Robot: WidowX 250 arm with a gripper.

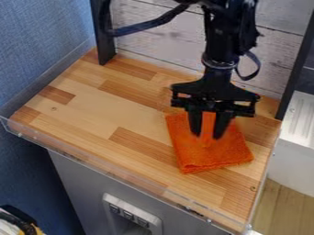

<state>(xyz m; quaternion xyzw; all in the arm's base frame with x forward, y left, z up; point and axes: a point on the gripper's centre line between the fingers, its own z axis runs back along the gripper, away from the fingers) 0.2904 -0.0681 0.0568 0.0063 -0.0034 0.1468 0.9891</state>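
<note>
The black claw (207, 136) hangs low over the orange cloth (185, 151); whether it is released or gripping the fabric, I cannot tell. The cloth lies on the right part of the wooden counter (101, 108), with a clear rim (116, 173) along the front edge and whitish boards (156, 34) behind.

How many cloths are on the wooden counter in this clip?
1. The orange cloth lies toward the right side of the wooden counter, at the gripper. Another beneath it would be hidden.
</note>
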